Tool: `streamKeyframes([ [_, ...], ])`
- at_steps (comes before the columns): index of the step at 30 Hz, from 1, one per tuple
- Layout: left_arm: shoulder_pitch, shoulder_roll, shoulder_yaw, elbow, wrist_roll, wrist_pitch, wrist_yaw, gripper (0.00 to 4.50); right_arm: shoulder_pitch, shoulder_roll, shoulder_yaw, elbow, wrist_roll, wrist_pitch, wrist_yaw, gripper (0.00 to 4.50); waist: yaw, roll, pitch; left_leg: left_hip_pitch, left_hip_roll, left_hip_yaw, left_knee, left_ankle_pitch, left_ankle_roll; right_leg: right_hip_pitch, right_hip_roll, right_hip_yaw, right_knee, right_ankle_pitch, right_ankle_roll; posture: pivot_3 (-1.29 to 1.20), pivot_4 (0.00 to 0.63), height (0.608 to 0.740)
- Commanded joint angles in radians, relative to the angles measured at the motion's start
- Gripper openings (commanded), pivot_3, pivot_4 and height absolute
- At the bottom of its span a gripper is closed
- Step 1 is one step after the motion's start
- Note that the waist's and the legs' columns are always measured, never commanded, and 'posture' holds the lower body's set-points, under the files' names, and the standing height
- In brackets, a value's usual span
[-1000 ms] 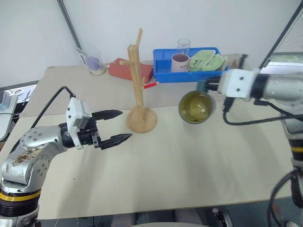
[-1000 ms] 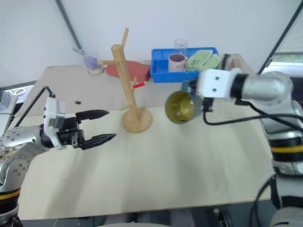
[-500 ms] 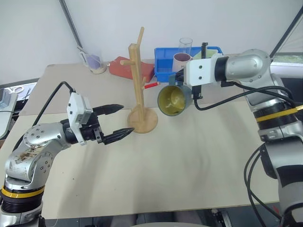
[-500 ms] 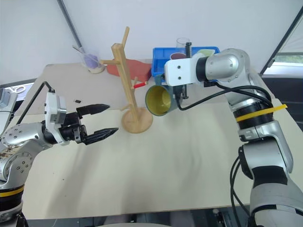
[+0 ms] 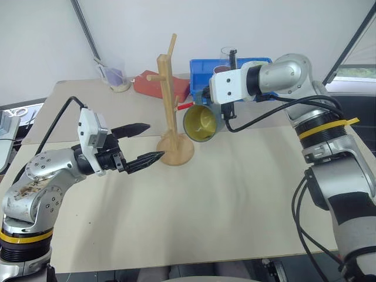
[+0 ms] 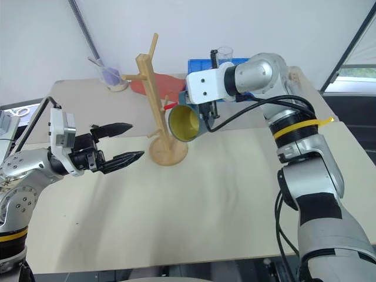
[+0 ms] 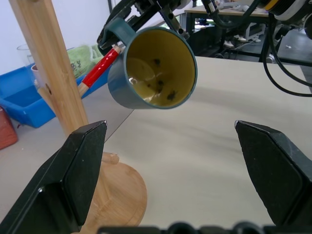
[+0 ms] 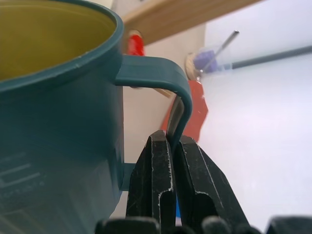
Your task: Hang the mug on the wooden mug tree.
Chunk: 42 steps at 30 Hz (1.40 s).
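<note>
The right gripper point(image 8: 170, 156) has its two black fingers pinched tight on the thin loop handle of the mug point(image 5: 200, 122), and that's the only thing holding the mug up. In the right wrist view the handle strap runs straight down between the two fingers point(image 8: 152, 180). The mug hangs in the air, tipped on its side so the yellow inside faces toward the robot, teal outside facing away. In the left wrist view a few dark specks sit on the yellow inner wall.

The mug sits just to the right of the wooden mug tree point(image 5: 169, 106), about level with the lower part of the post and above the round base. Can't tell if it's actually touching the post or just very close. The handle isn't over any peg yet. A red-tipped stick point(image 7: 100, 68) pokes out beside the post right next to the mug's handle side.

The left gripper point(image 5: 138, 144) is spread wide open with nothing in it, hovering low over the table point(image 5: 223, 200) just left of the tree's base, tips pointing at it.

Farther back there's a blue tray point(image 5: 198, 76) with a white mug and a clear glass, plus something flat and red point(image 5: 148, 83) behind the tree.
</note>
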Motion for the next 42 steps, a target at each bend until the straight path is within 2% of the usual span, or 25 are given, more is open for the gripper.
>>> streamKeyframes([
  [1, -0.036, 0.009, 0.016, -0.035, -0.018, 0.007, 0.025, 4.5, -0.062, 0.012, -0.014, 0.007, 0.003, -0.037, -0.001, 0.02, 0.0, 0.0, 0.0, 0.0, 0.0, 0.0, 0.0, 0.0, 0.0, 0.0, 0.0, 0.0, 0.0, 0.0, 0.0, 0.0, 0.15, 0.74],
  [6, -0.05, 0.001, 0.008, -0.034, -0.016, 0.012, 0.039, 4.5, -0.088, 0.038, -0.012, 0.052, 0.006, -0.063, 0.006, 0.02, 0.0, 0.0, 0.0, 0.0, 0.0, 0.0, 0.0, 0.0, 0.0, 0.0, 0.001, 0.0, 0.0, 0.0, 0.0, 0.0, 0.15, 0.74],
  [13, -0.035, -0.003, 0.011, -0.016, -0.004, -0.013, 0.022, 4.5, -0.101, 0.054, -0.017, 0.077, 0.014, -0.082, 0.02, 2.41, 0.0, 0.0, 0.0, 0.0, 0.0, -0.001, 0.0, 0.0, 0.0, 0.0, 0.001, 0.0, 0.001, 0.0, 0.0, 0.0, 0.15, 0.74],
  [19, -0.021, 0.001, 0.018, -0.011, 0.001, -0.022, 0.018, 4.5, -0.084, 0.013, -0.022, 0.044, 0.017, -0.094, 0.052, 4.47, 0.0, 0.0, 0.0, 0.0, 0.0, -0.001, 0.0, 0.0, 0.0, 0.0, 0.001, 0.0, 0.001, 0.0, 0.0, 0.0, 0.15, 0.74],
  [25, -0.018, 0.027, 0.031, 0.012, 0.043, -0.03, 0.026, 4.5, -0.024, -0.077, -0.077, -0.061, 0.119, 0.016, 0.173, 4.47, 0.003, 0.0, 0.0, 0.0, 0.0, 0.0, 0.0, 0.0, 0.0, 0.001, 0.001, 0.0, 0.0, 0.0, 0.0, 0.0, 0.15, 0.74],
  [28, -0.029, 0.085, 0.014, 0.047, 0.086, 0.023, 0.039, 4.5, 0.053, -0.152, -0.142, -0.201, 0.259, 0.22, 0.296, 4.47, 0.004, 0.0, 0.001, 0.0, 0.0, 0.0, 0.0, 0.0, 0.0, 0.001, 0.001, 0.001, 0.001, 0.0, 0.0, 0.0, 0.15, 0.74],
  [31, -0.024, 0.111, 0.025, 0.065, 0.119, 0.003, 0.043, 4.5, 0.14, -0.224, -0.21, -0.369, 0.395, 0.449, 0.367, 4.47, 0.006, 0.0, 0.0, -0.001, 0.0, 0.0, 0.0, 0.0, 0.0, 0.001, 0.001, 0.001, 0.0, 0.0, 0.0, 0.0, 0.15, 0.74],
  [36, 0.012, 0.17, 0.054, 0.087, 0.153, -0.002, 0.012, 4.5, 0.251, -0.294, -0.326, -0.614, 0.576, 0.781, 0.324, 4.47, 0.0, 0.0, 0.001, 0.0, 0.0, 0.0, -0.001, -0.002, -0.003, 0.001, 0.001, 0.002, 0.0, 0.0, -0.001, 0.0, 0.15, 0.74],
  [42, -0.02, 0.163, 0.077, 0.118, 0.137, 0.005, 0.007, 4.5, 0.306, -0.31, -0.387, -0.735, 0.653, 0.929, 0.238, 4.47, 0.002, -0.002, 0.002, -0.001, 0.0, 0.0, 0.0, -0.006, -0.007, -0.004, 0.001, 0.001, 0.0, -0.001, -0.002, 0.0, 0.15, 0.74],
])
